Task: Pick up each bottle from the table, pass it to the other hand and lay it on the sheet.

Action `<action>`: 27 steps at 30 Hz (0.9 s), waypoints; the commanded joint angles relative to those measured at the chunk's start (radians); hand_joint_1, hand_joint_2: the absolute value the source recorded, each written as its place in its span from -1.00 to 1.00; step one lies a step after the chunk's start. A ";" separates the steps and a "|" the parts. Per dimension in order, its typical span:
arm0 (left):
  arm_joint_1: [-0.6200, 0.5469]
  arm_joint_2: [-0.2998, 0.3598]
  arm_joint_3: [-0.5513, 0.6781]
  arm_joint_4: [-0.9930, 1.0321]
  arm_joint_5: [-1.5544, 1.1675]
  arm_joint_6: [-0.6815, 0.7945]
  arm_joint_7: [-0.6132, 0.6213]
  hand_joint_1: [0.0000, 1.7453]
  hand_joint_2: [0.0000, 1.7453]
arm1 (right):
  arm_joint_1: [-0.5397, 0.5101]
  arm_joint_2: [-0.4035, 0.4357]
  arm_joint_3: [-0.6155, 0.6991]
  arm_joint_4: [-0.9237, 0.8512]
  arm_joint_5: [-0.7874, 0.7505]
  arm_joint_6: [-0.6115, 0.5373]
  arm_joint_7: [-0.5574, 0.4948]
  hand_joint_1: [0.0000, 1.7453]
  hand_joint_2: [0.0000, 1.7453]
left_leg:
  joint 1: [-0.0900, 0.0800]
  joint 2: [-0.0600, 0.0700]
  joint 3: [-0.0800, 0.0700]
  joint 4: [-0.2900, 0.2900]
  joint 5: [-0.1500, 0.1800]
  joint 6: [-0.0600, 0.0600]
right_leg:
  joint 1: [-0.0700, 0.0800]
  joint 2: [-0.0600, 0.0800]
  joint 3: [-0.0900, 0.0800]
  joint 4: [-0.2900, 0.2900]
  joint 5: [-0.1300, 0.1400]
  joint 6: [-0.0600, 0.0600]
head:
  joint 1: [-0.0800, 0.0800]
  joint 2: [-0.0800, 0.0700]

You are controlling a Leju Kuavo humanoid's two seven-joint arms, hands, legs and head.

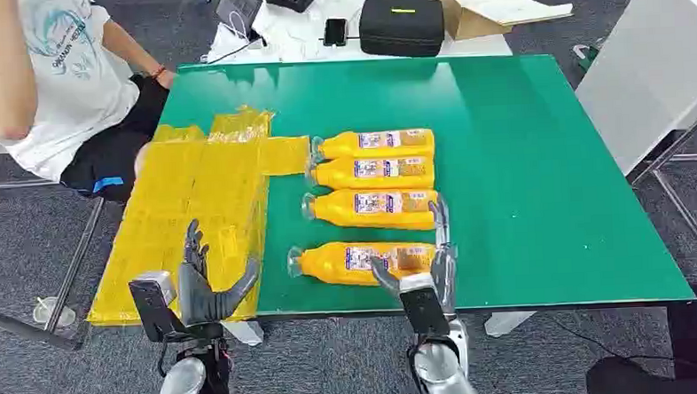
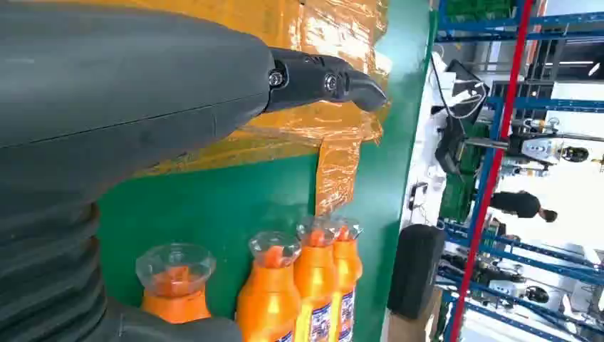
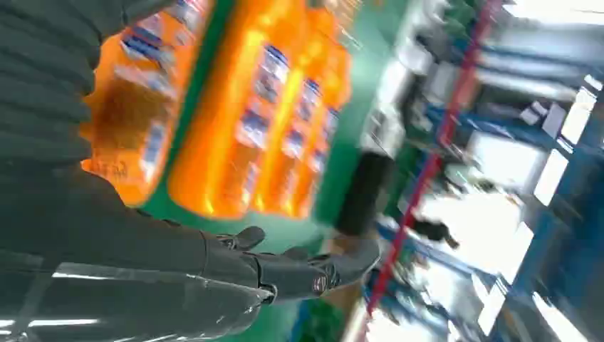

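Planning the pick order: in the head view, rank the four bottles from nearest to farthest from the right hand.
From the right hand:
1. Nearest bottle, set apart, at the hand's fingers.
2. Third-row bottle, just beyond.
3. Second-row bottle, touching it.
4. Farthest bottle, toward the table's far edge.

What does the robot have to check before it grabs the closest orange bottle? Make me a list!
1. Nearest bottle lies alone, a gap between it and the other bottles: ok.
2. Right hand is at that bottle's base end, fingers spread: ok.
3. Right hand has a real grip on the bottle: not ok, the fingers are apart, nothing held.
4. Left hand is holding nothing and ready to receive: ok.
5. Yellow sheet has bare room for a bottle: ok.
6. Person sitting by the sheet's far corner stays out of the way: cannot tell.
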 commanded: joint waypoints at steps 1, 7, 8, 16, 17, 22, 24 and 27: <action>-0.040 0.025 0.021 0.054 0.005 -0.010 0.002 -1.00 1.00 | -0.144 -0.060 0.039 0.196 0.113 0.116 0.177 -1.00 1.00 | 0.000 0.002 0.004 -0.001 -0.001 0.000 | 0.001 0.001 0.004 -0.002 0.000 -0.001 | 0.000 0.000; -0.041 0.025 0.021 0.056 0.005 -0.011 0.002 -1.00 1.00 | -0.149 -0.068 0.055 0.206 0.138 0.133 0.205 -1.00 1.00 | 0.001 0.002 0.007 -0.001 -0.002 0.001 | 0.002 0.000 0.007 -0.002 -0.001 -0.002 | 0.000 0.000; -0.042 0.025 0.023 0.057 0.005 -0.012 0.002 -1.00 1.00 | -0.160 -0.077 0.072 0.216 0.159 0.158 0.225 -1.00 1.00 | 0.001 0.003 0.009 -0.001 -0.003 0.001 | 0.002 0.001 0.009 -0.002 -0.002 -0.002 | 0.000 0.000; -0.042 0.028 0.049 0.080 -0.017 -0.035 -0.001 -1.00 1.00 | -0.221 -0.135 0.205 0.267 0.271 0.338 0.355 -1.00 1.00 | 0.001 0.002 0.004 -0.001 -0.001 0.000 | 0.001 0.001 0.004 -0.002 0.000 -0.001 | 0.000 0.000; -0.047 0.027 0.053 0.086 -0.018 -0.037 -0.001 -1.00 1.00 | -0.238 -0.141 0.219 0.283 0.277 0.360 0.372 -1.00 1.00 | 0.000 0.002 0.003 -0.001 -0.001 0.001 | 0.000 0.001 0.003 -0.001 0.000 -0.001 | 0.000 0.000; -0.063 0.026 0.063 0.110 -0.023 -0.045 -0.001 -1.00 1.00 | -0.288 -0.163 0.264 0.342 0.283 0.430 0.409 -1.00 1.00 | 0.000 0.001 0.003 -0.001 0.000 0.000 | 0.000 0.000 0.003 -0.001 0.000 -0.001 | 0.000 0.000; -0.063 0.026 0.063 0.110 -0.023 -0.045 -0.001 -1.00 1.00 | -0.288 -0.163 0.264 0.342 0.283 0.430 0.409 -1.00 1.00 | 0.000 0.001 0.005 -0.001 0.000 0.001 | 0.001 0.000 0.005 -0.002 0.000 -0.001 | 0.000 0.000; -0.066 0.028 0.065 0.112 -0.025 -0.047 -0.001 -1.00 1.00 | -0.296 -0.171 0.281 0.341 0.284 0.448 0.414 -1.00 1.00 | 0.000 0.000 0.004 -0.001 0.000 0.001 | 0.000 0.000 0.004 -0.001 0.000 -0.001 | 0.000 0.000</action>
